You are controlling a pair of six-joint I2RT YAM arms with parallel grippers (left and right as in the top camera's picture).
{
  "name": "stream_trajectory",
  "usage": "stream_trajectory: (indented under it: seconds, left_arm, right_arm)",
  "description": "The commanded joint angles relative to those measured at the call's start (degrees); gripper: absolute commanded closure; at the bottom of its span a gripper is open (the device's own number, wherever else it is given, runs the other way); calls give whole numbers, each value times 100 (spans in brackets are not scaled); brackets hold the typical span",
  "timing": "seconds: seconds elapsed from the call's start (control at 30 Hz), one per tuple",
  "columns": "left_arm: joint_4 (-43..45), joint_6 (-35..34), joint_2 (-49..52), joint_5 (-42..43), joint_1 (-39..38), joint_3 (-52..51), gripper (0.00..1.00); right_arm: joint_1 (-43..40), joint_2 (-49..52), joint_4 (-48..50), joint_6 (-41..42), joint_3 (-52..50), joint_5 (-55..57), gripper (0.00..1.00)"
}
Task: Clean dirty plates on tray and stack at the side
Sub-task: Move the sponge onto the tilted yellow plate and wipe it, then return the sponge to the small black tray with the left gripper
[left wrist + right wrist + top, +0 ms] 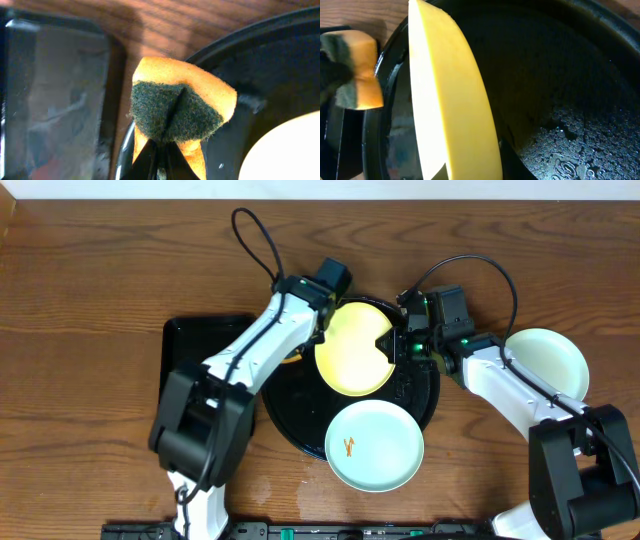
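Mint plate (374,445) with orange smear lies on near edge of round tray (298,408). Yellow plate (350,350) tilted up over tray's far part, right gripper (388,345) jaws clamped on its rim, one finger hidden behind it. Left gripper (159,152) jaws pinch sponge (177,107) just left of it, barely visible overhead. Second mint plate (548,362) on table (100,270), far right.
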Motion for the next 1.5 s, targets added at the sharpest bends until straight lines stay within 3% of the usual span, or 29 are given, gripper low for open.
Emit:
stream_trajectory:
  seconds: [0.0, 0.2, 0.33, 0.47, 0.67, 0.7, 0.8, 1.1, 1.2, 1.47]
  left_arm:
    - [-264, 44, -671, 356, 361, 149, 93]
    - [-695, 1134, -1443, 1443, 1388, 144, 93]
    - [-1086, 1947, -1534, 1606, 2065, 44, 92]
    - [-846, 2157, -1521, 1582, 2424, -625, 93]
    - [192, 2107, -1521, 1794, 2949, -1899, 92]
    - [205, 2107, -1521, 1952, 3040, -1932, 90]
    - [138, 2107, -1572, 2599, 3261, -1856, 65]
    - [-9, 2087, -2564, 2990, 3526, -1679, 37]
    - [-9, 2087, -3130, 2999, 3528, -1679, 20]
    - [-31, 2090, -4170, 2997, 3528, -1679, 18]
  right_arm:
    - [-74, -11, -42, -470, -26, 407, 99]
    - [-72, -15, -48, -669, -11, 400, 99]
    - [-72, -15, -48, -669, -11, 402, 99]
    - [-72, -15, -48, -675, -11, 402, 99]
    - [-2, -168, -350, -1285, 179, 562, 99]
    - [48, -247, -511, -1399, 264, 748, 99]
    - [365, -573, -1071, -1902, 573, 1784, 99]
    - [1510, -1327, -1405, -2365, 802, 3663, 99]
    - [1921, -1399, -1408, -2437, 802, 4448, 99]
    - [2922, -1408, -1397, -2559, 802, 5866, 99]
